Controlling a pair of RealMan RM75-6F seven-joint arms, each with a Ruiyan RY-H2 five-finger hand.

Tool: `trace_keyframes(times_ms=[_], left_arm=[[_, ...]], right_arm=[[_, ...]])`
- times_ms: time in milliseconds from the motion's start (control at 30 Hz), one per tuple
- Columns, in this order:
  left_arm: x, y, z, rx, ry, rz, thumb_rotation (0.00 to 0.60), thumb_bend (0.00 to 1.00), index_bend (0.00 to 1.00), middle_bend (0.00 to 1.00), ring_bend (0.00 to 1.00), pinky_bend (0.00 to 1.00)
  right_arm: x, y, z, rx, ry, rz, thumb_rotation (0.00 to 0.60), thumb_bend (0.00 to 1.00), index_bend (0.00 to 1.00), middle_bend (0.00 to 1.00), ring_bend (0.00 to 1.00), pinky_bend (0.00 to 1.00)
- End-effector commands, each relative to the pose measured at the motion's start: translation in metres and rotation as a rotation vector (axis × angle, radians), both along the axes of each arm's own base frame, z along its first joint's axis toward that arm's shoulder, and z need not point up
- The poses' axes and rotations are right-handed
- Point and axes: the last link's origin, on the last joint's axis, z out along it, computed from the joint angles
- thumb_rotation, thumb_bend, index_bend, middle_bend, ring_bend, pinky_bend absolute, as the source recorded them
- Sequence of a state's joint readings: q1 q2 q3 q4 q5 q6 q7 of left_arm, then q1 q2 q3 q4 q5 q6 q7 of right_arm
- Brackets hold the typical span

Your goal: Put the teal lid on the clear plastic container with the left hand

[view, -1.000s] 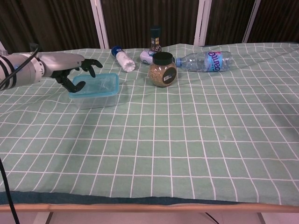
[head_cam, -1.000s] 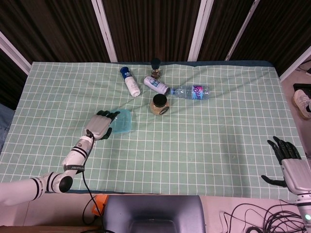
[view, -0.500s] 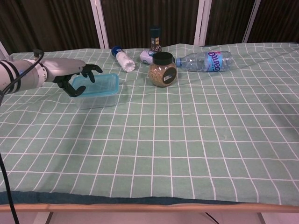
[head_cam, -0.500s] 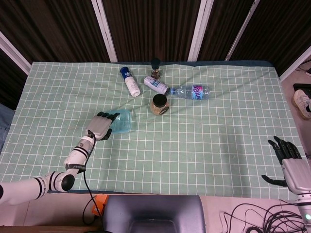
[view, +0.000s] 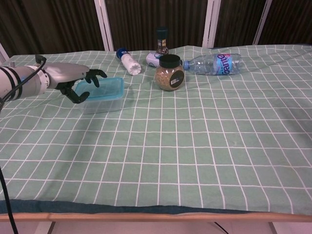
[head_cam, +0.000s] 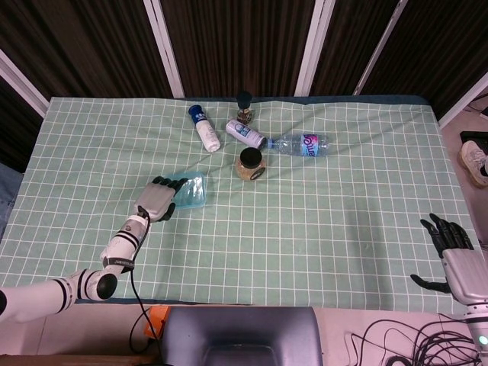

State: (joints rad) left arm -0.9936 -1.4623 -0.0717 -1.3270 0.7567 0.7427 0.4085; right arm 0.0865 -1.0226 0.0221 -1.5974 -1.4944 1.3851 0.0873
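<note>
On the checked worktop [view: 204, 146] the clear plastic container [view: 101, 103] sits left of centre with the teal lid [view: 104, 88] already lying across its top; seating it likely calls for even downward pressure along the rim. The left hand [view: 78, 80] curls loosely at the lid's near-left edge, fingertips apparently touching it, gripping nothing

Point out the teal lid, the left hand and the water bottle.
teal lid [view: 106, 87]: chest view, on its top face, right of the fingers.
left hand [view: 73, 76]: chest view, on the grey back of the hand.
water bottle [head_cam: 299, 143]: head view, on its lying body near the label.
</note>
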Motion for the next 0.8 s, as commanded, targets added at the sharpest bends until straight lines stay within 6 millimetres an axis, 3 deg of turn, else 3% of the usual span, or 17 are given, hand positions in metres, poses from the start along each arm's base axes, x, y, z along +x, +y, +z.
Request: trace_keyframes(times_ms=[33, 433, 600, 667, 800], left_arm=[[0.002, 0.000, 0.001, 0.004, -0.003, -0.006, 0.600, 0.61, 0.00, 0.21, 0.16, 0.14], [0.027, -0.017, 0.041, 0.106, -0.070, -0.147, 0.600, 0.61, 0.00, 0.21, 0.16, 0.14], [0.022, -0.025, 0.042, 0.093, -0.045, -0.155, 0.600, 0.61, 0.00, 0.23, 0.18, 0.14], [0.013, -0.037, 0.034, 0.050, -0.043, -0.119, 0.600, 0.61, 0.00, 0.24, 0.19, 0.14], [0.004, -0.039, 0.027, 0.032, -0.035, -0.094, 0.600, 0.60, 0.00, 0.24, 0.20, 0.15]], right_arm=[[0.000, 0.000, 0.000, 0.000, 0.000, 0.000, 0.600, 0.20, 0.00, 0.00, 0.00, 0.00], [0.001, 0.001, 0.001, -0.001, -0.002, 0.005, 0.600, 0.20, 0.00, 0.00, 0.00, 0.00], [0.001, 0.002, 0.001, 0.000, -0.004, 0.007, 0.600, 0.20, 0.00, 0.00, 0.00, 0.00], [0.002, 0.002, -0.001, 0.009, -0.004, 0.015, 0.600, 0.20, 0.00, 0.00, 0.00, 0.00], [0.003, 0.002, -0.001, 0.009, -0.005, 0.017, 0.600, 0.20, 0.00, 0.00, 0.00, 0.00]])
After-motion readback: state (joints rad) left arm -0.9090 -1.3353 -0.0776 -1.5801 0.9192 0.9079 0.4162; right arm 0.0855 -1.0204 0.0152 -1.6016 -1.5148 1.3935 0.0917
